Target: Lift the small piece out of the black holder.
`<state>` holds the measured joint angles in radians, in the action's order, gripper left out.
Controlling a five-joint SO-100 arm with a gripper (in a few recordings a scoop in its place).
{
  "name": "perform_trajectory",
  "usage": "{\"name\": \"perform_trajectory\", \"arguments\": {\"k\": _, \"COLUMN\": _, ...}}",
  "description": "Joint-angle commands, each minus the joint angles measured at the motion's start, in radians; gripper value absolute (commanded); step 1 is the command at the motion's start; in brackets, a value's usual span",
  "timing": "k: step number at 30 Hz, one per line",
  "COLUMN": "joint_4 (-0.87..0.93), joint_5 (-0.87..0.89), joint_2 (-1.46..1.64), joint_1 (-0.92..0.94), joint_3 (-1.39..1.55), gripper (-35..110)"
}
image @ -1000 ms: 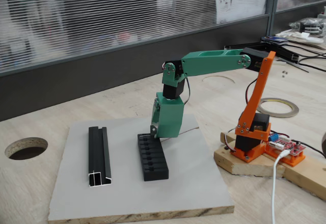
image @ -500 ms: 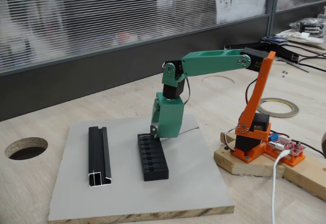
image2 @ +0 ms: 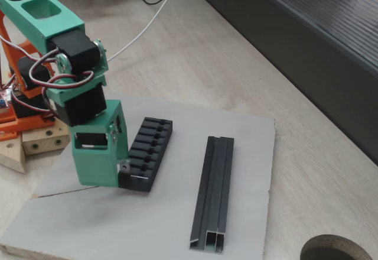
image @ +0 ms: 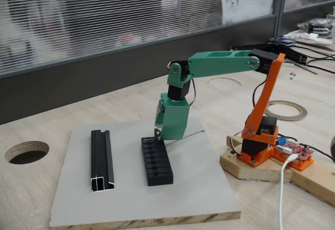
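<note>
The black holder (image: 157, 162) (image2: 147, 150) lies on a grey board (image: 199, 188) (image2: 177, 224), its slotted top facing up. My green gripper (image: 156, 133) (image2: 123, 167) points straight down over one end of the holder, just above the last slot. Its jaws stand part open. A tiny grey metal bit, part of the finger, shows at the fingertips, right against the holder's end. The green gripper body hides most of the finger.
A longer black channel rail (image: 102, 159) (image2: 214, 192) lies parallel to the holder on the board. A thin wire (image: 189, 135) lies on the board behind the gripper. The orange arm base (image: 261, 146) stands on a wood block; a round hole (image: 26, 151) and a tape roll (image: 285, 110) are on the table.
The gripper and forearm are still at the holder's end. The holder and rail have not moved.
</note>
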<state>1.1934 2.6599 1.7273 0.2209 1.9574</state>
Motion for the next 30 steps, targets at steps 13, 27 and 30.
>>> {"name": "perform_trajectory", "arguments": {"k": 13, "joint_4": 0.011, "joint_5": 0.002, "joint_2": 0.029, "joint_1": 0.008, "joint_3": -0.084, "gripper": 46}}
{"name": "perform_trajectory", "arguments": {"k": 27, "joint_4": 0.005, "joint_5": 0.002, "joint_2": -0.051, "joint_1": -0.002, "joint_3": -0.095, "gripper": 46}}
{"name": "perform_trajectory", "arguments": {"k": 30, "joint_4": 0.011, "joint_5": 0.002, "joint_2": -0.051, "joint_1": 0.005, "joint_3": -0.095, "gripper": 46}}
